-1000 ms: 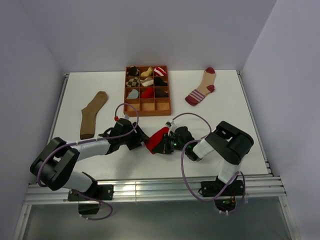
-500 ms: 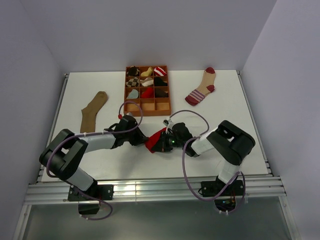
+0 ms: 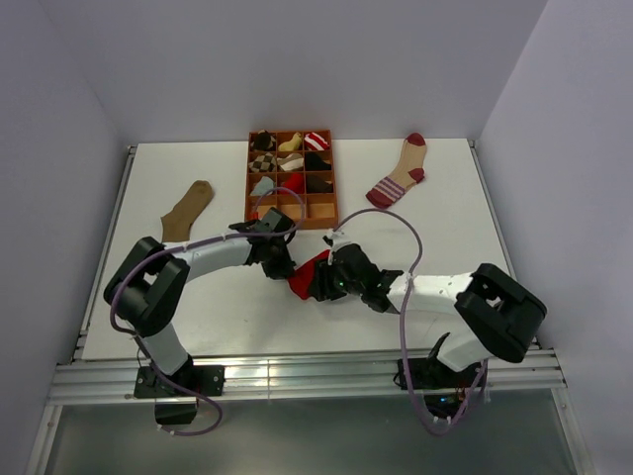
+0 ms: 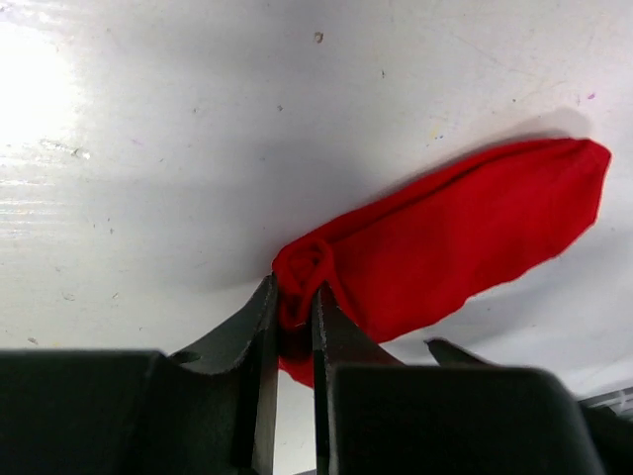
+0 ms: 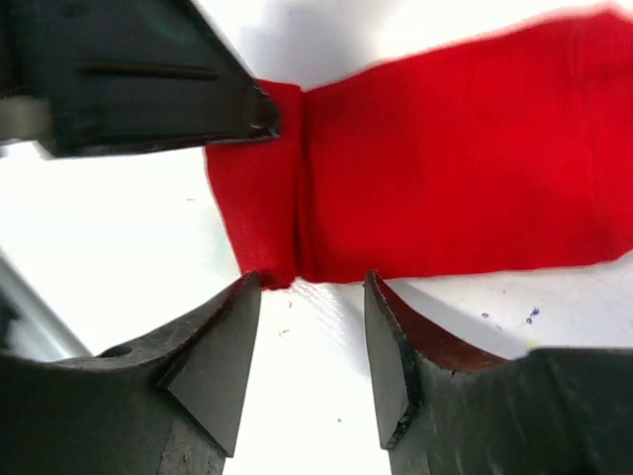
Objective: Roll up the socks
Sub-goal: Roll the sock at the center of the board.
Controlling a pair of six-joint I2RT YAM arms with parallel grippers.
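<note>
One red sock (image 3: 303,279), partly hidden.

The left arm (image 3: 213,252) now reaches farther from the left edge toward the middle of the bench (image 3: 198,317), and the left tool (image 4: 294,297), wide a second ago, is pinched on the bunched end of the red sock (image 4: 455,228). The right tool (image 5: 311,287), clamped before, has let go, its jaws apart at the sock's edge
</note>
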